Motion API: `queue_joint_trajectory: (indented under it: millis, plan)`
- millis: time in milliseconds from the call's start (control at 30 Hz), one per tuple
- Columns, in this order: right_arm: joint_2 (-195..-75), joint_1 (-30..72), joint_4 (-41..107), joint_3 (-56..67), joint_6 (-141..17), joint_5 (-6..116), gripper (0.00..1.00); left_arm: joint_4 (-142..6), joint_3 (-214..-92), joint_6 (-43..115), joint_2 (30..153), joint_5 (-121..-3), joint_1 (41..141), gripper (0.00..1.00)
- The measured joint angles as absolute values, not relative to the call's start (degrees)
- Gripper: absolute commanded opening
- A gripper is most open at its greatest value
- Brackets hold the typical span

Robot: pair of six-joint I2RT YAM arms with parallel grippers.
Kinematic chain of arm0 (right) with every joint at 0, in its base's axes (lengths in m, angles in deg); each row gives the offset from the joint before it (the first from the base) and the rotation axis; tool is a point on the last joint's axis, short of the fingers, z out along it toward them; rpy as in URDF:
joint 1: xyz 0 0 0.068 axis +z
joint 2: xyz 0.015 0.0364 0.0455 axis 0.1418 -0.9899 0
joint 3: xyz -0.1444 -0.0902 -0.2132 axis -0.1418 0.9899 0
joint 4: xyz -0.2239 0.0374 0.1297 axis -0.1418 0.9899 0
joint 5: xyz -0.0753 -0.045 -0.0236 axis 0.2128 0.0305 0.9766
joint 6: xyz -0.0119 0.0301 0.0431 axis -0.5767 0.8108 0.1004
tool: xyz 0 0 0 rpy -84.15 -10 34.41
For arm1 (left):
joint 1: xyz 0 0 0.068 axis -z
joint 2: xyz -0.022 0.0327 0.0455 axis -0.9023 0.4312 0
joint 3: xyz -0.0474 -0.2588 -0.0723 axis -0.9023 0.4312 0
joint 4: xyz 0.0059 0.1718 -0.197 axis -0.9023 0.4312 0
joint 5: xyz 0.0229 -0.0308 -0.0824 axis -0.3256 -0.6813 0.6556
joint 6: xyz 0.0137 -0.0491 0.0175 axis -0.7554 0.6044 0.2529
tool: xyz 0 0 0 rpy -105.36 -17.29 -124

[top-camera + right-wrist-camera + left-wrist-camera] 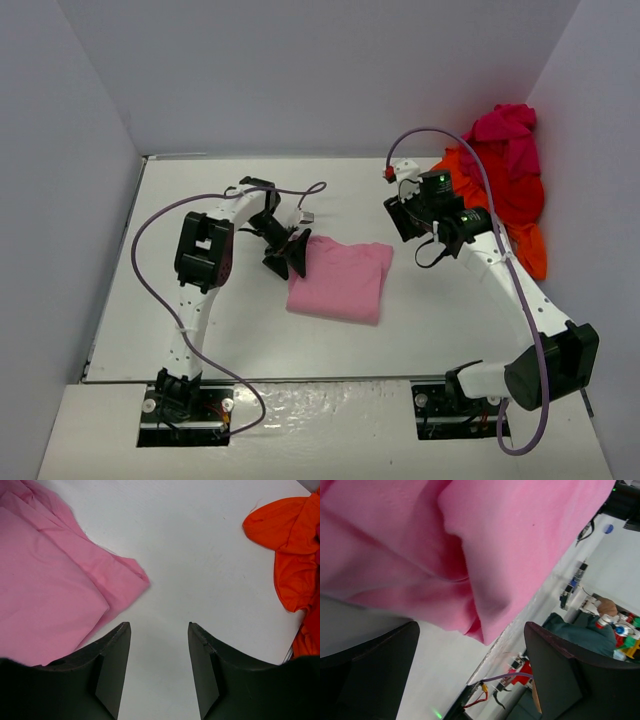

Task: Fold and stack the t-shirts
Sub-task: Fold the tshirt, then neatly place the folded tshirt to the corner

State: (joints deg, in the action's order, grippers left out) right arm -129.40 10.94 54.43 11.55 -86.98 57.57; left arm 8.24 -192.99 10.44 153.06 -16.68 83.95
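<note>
A folded light pink t-shirt (338, 280) lies flat in the middle of the table. My left gripper (286, 257) is open and empty right at its left edge; in the left wrist view the pink cloth (485, 545) fills the top, just beyond the fingertips. My right gripper (408, 214) is open and empty above bare table, just right of the pink shirt's far corner (60, 585). An orange t-shirt (520, 225) and a magenta one (505, 130) lie in a heap at the back right; the orange cloth (287, 545) shows in the right wrist view.
White walls close the table on the left, back and right. The heap of shirts leans against the right wall. Purple cables loop off both arms. The table's front edge (330, 380) runs just ahead of the arm bases.
</note>
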Motion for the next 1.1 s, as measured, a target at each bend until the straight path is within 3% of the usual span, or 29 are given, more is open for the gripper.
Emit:
queue_joint_trajectory:
  millis: [167, 300, 367, 400, 433, 500, 800, 1100]
  plan:
    - [-130.04, 10.94, 54.43, 11.55, -86.98, 57.27, 0.47, 11.78, -195.76, 10.36, 156.28, -13.09, 86.09, 0.79]
    - [-130.82, 10.92, 54.46, 11.55, -86.96, 57.2, 0.47, 13.6, -197.25, 10.45, 158.22, -11.3, 87.53, 0.61]
    - [-131.1, 10.89, 54.46, 11.55, -86.98, 57.11, 0.47, 13.85, -198.04, 10.29, 159.42, -11.19, 88.07, 0.44]
    - [-131.26, 10.86, 54.48, 11.55, -86.97, 57.06, 0.47, 14.0, -198.35, 10.36, 160.03, -10.99, 88.29, 0.25]
    - [-131.45, 10.81, 54.48, 11.55, -86.96, 56.99, 0.47, 14.15, -198.52, 10.5, 160.52, -10.87, 88.54, 0.12]
    - [-131.65, 10.67, 54.53, 11.55, -86.97, 56.83, 0.47, 12.99, -198.58, 10.44, 161.43, -11.88, 88.97, 0.0]
    - [-131.69, 10.26, 54.59, 11.55, -87.0, 56.55, 0.47, 11.63, -198.71, 13.53, 160.78, -17.53, 87.59, 0.0]
    - [-131.69, 10.26, 54.59, 11.49, -87.15, 55.9, 0.47, 6.08, -205.75, 13.47, 156.99, -42.03, 74.74, 0.0]
